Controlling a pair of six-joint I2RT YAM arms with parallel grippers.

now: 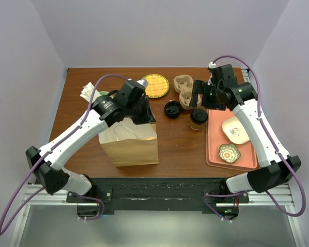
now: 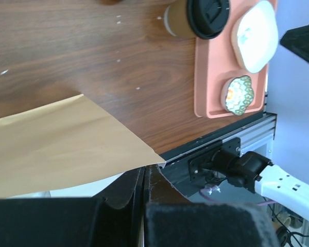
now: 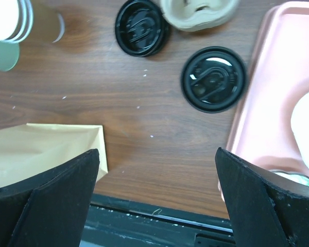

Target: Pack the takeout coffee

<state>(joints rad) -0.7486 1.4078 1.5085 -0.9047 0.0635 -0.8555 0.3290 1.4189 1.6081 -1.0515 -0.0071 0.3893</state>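
- Top external view: shows coffee cup (image 1: 198, 118) upright at centre right, just beside pink tray (image 1: 214, 154).
- Pinches paper bag (image 1: 131, 144) rim with closed left claw (image 2: 144, 177).
- Holds nothing in right claw (image 3: 157, 195), spread wide near cup.

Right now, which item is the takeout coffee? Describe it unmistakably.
Find the salmon-pink plastic tray on the right. Beside its far left corner stands the small brown kraft-paper cup with a black lid. The loose black round lid nearby lies flat, cupless.
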